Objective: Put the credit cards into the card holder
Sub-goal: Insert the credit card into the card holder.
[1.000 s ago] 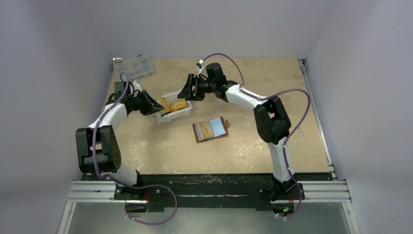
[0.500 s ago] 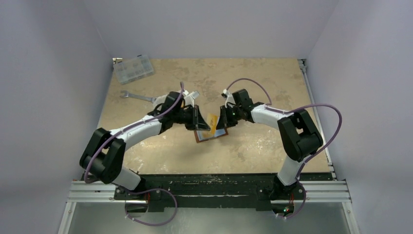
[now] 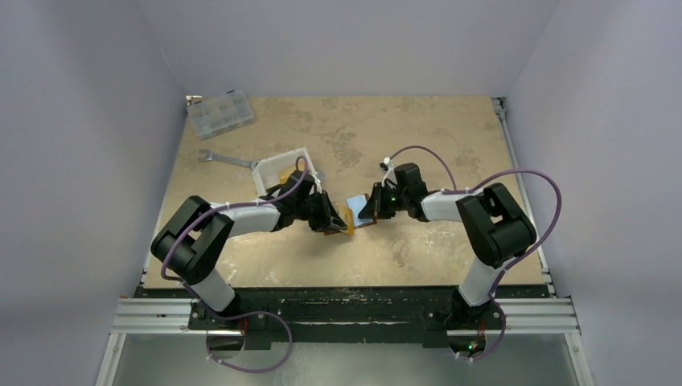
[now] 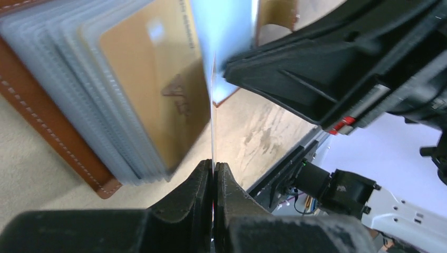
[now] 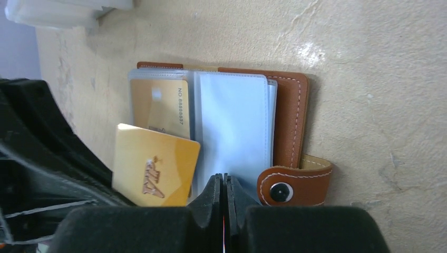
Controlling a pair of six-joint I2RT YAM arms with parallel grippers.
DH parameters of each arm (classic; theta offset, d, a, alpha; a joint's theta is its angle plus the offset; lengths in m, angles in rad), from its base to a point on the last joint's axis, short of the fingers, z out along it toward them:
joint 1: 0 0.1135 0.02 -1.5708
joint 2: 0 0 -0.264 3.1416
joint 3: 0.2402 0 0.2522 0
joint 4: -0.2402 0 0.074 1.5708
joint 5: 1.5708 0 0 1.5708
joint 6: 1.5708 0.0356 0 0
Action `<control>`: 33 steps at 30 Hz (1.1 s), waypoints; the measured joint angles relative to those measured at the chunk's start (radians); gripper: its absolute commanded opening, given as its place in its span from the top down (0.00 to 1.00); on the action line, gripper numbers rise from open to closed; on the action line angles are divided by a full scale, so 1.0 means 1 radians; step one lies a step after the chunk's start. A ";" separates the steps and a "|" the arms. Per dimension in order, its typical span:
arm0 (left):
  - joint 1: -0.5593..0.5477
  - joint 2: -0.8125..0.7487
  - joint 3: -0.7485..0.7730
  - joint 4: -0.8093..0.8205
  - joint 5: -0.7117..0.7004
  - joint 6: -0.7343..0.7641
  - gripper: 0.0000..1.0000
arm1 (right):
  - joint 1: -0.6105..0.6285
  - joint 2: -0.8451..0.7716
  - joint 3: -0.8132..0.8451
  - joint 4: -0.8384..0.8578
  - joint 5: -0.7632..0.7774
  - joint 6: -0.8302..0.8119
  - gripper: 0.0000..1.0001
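The brown card holder (image 5: 291, 113) lies open on the table, snap strap (image 5: 287, 187) toward the right, a gold credit card (image 5: 158, 103) in one grey slot. My left gripper (image 3: 338, 221) (image 4: 213, 167) is shut on an orange-yellow credit card (image 5: 155, 168) (image 3: 351, 214), edge-on in the left wrist view (image 4: 213, 116), its corner over the slots (image 4: 63, 79). My right gripper (image 3: 372, 211) (image 5: 224, 180) faces it, shut at the near edge of the light blue sleeve (image 5: 232, 121) (image 3: 358, 203), which tilts up as if pinched.
A white tray (image 3: 277, 155) with another orange card (image 3: 287, 175) stands behind my left arm. A silver wrench (image 3: 225, 159) lies left of it. A clear compartmented box (image 3: 219, 112) sits at the far left corner. The two grippers are almost touching.
Both arms have come from the tray to the card holder. The left one brought the orange-yellow card over the slots. The right gripper went from open to shut at the sleeve's edge.
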 measured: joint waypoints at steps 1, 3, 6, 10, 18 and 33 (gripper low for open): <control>-0.002 0.006 0.000 -0.009 -0.012 -0.011 1.00 | 0.000 -0.003 -0.013 0.020 0.004 0.014 1.00; -0.006 0.009 0.000 -0.032 -0.042 -0.021 1.00 | -0.001 -0.005 -0.027 0.048 0.007 0.034 1.00; -0.008 0.009 0.000 -0.040 -0.067 -0.034 1.00 | -0.002 -0.003 -0.030 0.059 0.007 0.047 1.00; -0.008 0.014 0.006 -0.039 -0.075 -0.039 1.00 | -0.003 0.002 -0.030 0.069 0.006 0.054 1.00; -0.012 0.016 0.021 -0.080 -0.098 -0.058 1.00 | -0.004 0.004 -0.030 0.074 0.002 0.055 1.00; -0.013 -0.013 0.034 -0.150 -0.138 -0.080 1.00 | -0.010 0.009 -0.030 0.079 -0.010 0.061 1.00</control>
